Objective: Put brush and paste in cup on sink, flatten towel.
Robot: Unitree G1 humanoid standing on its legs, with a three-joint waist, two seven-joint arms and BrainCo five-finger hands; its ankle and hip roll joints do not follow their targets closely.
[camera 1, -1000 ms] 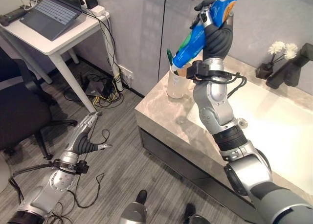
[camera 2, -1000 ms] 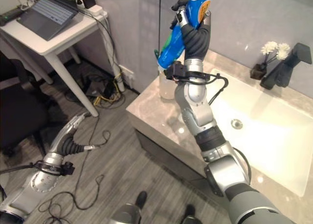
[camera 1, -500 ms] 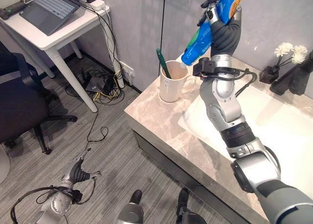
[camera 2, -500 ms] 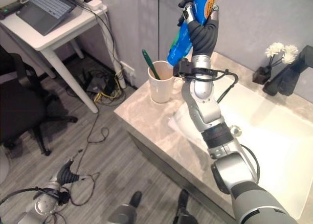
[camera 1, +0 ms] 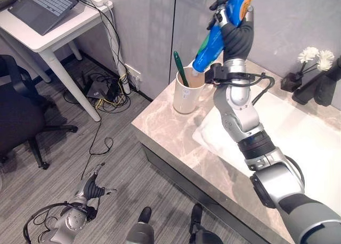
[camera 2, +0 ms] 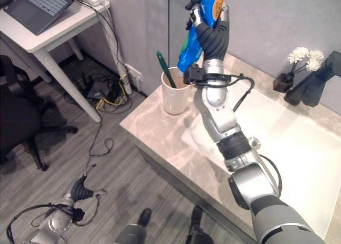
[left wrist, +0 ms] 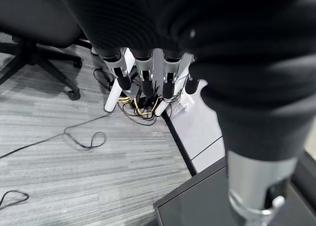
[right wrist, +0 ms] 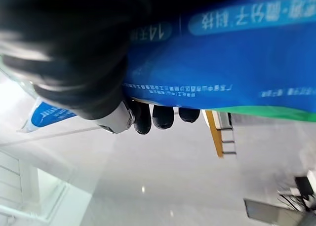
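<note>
My right hand [camera 1: 236, 28] is raised above the counter, shut on a blue and green toothpaste tube [camera 1: 213, 41] whose lower end hangs just over the rim of the cream cup [camera 1: 187, 92]. In the right wrist view the fingers [right wrist: 158, 116] curl round the tube [right wrist: 237, 73]. The cup stands at the marble counter's back left corner with a green toothbrush [camera 1: 180, 68] leaning in it. The white basin's corner lies partly under my right arm. My left hand [camera 1: 91, 189] hangs low over the floor, fingers [left wrist: 143, 73] straight and holding nothing.
A white basin [camera 1: 309, 143] fills the counter's right part, with a black faucet [camera 1: 319, 81] and a small vase of white flowers [camera 1: 306, 63] behind. To the left stand a white desk with a laptop [camera 1: 40, 4], a black office chair [camera 1: 16, 111] and floor cables [camera 1: 104, 89].
The camera has shifted slightly. My right hand has brought the tube's lower end closer over the cup's rim. The left hand has sunk closer to the floor.
</note>
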